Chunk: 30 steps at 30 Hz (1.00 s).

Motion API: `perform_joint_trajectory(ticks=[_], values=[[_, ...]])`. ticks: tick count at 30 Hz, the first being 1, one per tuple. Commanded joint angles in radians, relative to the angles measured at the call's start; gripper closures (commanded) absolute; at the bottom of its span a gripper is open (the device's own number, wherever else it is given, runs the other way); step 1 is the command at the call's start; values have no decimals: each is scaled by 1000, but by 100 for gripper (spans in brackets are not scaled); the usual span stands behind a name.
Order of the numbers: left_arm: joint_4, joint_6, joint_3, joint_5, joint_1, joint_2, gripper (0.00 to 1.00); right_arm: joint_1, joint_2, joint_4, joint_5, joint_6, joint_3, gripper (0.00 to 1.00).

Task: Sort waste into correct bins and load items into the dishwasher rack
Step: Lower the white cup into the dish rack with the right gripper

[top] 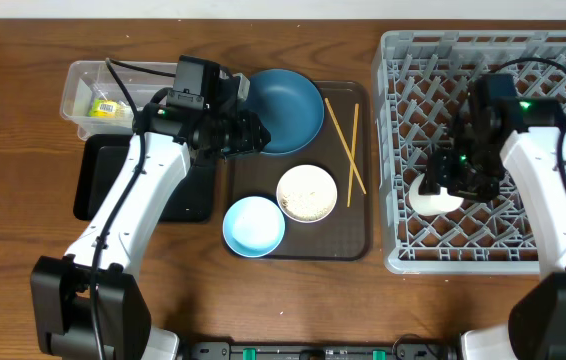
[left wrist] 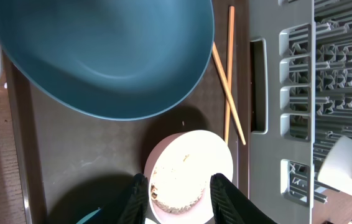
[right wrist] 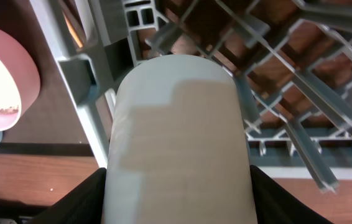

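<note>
My right gripper (top: 455, 178) is shut on the small white cup (top: 431, 200), which lies on its side low in the grey dishwasher rack (top: 393, 150). In the right wrist view both fingers press the cup (right wrist: 176, 124). My left gripper (top: 248, 130) hangs open over the left rim of the dark blue plate-bowl (top: 285, 110), with nothing between its fingers (left wrist: 140, 199). Below them lies the white bowl (left wrist: 191, 168) with rice crumbs. The light blue bowl (top: 254, 225) and two chopsticks (top: 348, 145) rest on the brown serving tray (top: 348, 235). The napkin is out of view.
At the far left a clear tub (top: 75, 95) holds a yellow-green wrapper (top: 108, 107). A shallow black tray (top: 98, 185) lies just in front of it, partly under my left arm. The rack's upright pegs surround the cup.
</note>
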State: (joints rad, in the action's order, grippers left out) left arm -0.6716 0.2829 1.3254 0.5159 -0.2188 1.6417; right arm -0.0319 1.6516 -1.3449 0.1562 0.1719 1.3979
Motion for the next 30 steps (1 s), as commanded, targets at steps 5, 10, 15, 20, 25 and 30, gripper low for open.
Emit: perform_joint_trajectory(ticks=[5,10,15,20,25,30], values=[[-7,-21,25,-13,-1,-13,64,-35,69,23,-10,-12,13,52],[-12,-21,25,-13,-1,-13,64,-39,95,29,-11,-12,13,42],[-19,-22,25,-13,-1,-13,64,-39,97,29,-11,-13,13,30],[-24,-26,25,-13,-1,-13,64,-39,97,32,-10,-12,14,25],[-25,-28,25,-12,-1,-13,64,-39,94,34,-10,-13,26,23],[-25,-28,25,-13,-2,-13,64,-39,89,-6,-10,-15,116,22]])
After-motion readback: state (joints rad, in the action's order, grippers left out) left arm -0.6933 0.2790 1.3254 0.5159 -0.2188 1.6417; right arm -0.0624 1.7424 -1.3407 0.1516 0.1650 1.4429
